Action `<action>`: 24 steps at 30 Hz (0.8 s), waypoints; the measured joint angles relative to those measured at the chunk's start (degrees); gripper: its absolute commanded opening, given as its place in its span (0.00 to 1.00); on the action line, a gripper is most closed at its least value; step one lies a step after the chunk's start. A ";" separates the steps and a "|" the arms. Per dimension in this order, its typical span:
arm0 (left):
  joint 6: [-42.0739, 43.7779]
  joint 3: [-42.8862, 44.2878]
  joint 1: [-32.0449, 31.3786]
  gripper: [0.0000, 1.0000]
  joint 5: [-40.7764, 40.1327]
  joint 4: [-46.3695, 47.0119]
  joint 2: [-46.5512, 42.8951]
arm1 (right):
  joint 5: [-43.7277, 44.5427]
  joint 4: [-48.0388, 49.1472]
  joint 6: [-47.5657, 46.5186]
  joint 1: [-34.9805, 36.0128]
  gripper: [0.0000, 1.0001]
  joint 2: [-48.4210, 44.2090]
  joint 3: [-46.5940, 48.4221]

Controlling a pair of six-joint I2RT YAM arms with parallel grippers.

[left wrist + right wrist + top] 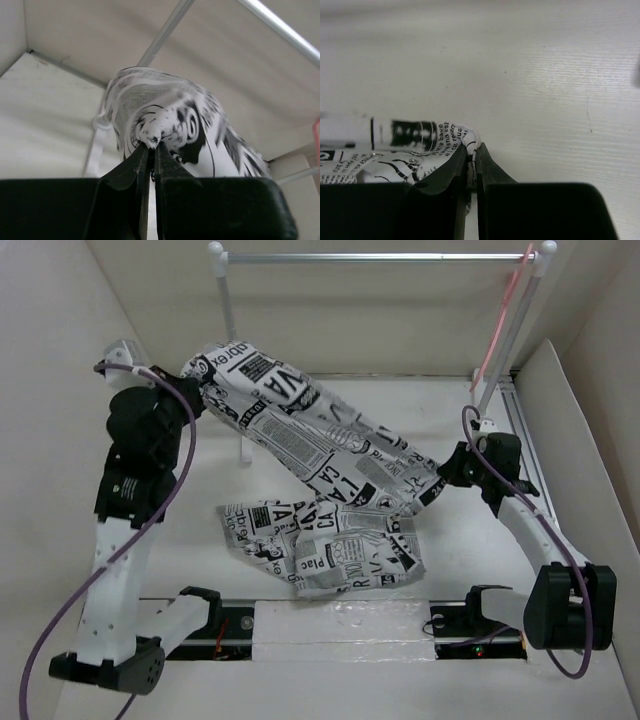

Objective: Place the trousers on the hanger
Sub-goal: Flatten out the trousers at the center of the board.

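Note:
The trousers, white cloth with black newspaper print, hang stretched between my two grippers, the lower part folded on the table. My left gripper is raised at the back left and shut on one end of the trousers. My right gripper is lower at the right and shut on the other end. The pink hanger hangs at the right end of the rail, behind my right arm. A sliver of it shows in the left wrist view.
A white-and-silver rail on two posts stands at the back. White walls enclose the table on the left, back and right. A black track with my arm bases runs along the near edge.

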 measured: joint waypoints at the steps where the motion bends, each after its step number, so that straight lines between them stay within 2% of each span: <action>1: 0.81 -0.04 -0.02 0.00 0.11 -0.15 -2.51 | -0.87 0.13 0.50 -0.35 0.00 0.90 0.72; 4: 3.48 -2.08 -0.13 0.06 0.94 0.13 -4.87 | -2.43 0.57 1.36 -1.05 0.00 4.28 3.10; 6: 5.53 -5.05 0.07 0.23 1.60 0.09 -1.79 | -2.23 0.46 1.49 -2.34 0.00 6.67 4.15; 7: 6.34 -6.32 0.17 0.34 2.60 -0.28 1.42 | -1.92 0.31 1.51 -3.06 0.00 7.82 4.52; 8: 7.04 -7.04 0.35 0.39 4.00 -0.83 5.42 | -1.44 -0.02 1.53 -3.98 0.00 9.14 5.03; 9: 7.69 -7.45 0.39 0.40 5.49 -1.14 9.57 | -0.83 -0.20 1.53 -4.74 0.00 10.47 5.49; 10: 8.13 -7.89 0.42 0.49 7.13 -1.18 14.62 | -0.28 -0.57 1.55 -4.92 0.00 10.71 5.60; 12: 8.90 -9.77 0.09 0.58 10.29 -1.44 23.47 | 1.01 -1.14 1.60 -6.45 0.00 13.68 7.32; 14: 9.31 -12.35 -0.63 0.72 11.87 -3.30 28.20 | 2.60 -1.92 1.57 -7.04 0.00 15.08 8.61; 19: 8.74 -13.92 -0.70 0.76 10.84 -4.33 25.03 | 4.09 -3.43 1.99 -9.05 0.00 17.68 12.09; 24: 4.70 -13.81 8.68 0.75 10.69 2.49 22.86 | 4.63 -3.67 2.19 -9.84 0.00 18.27 13.92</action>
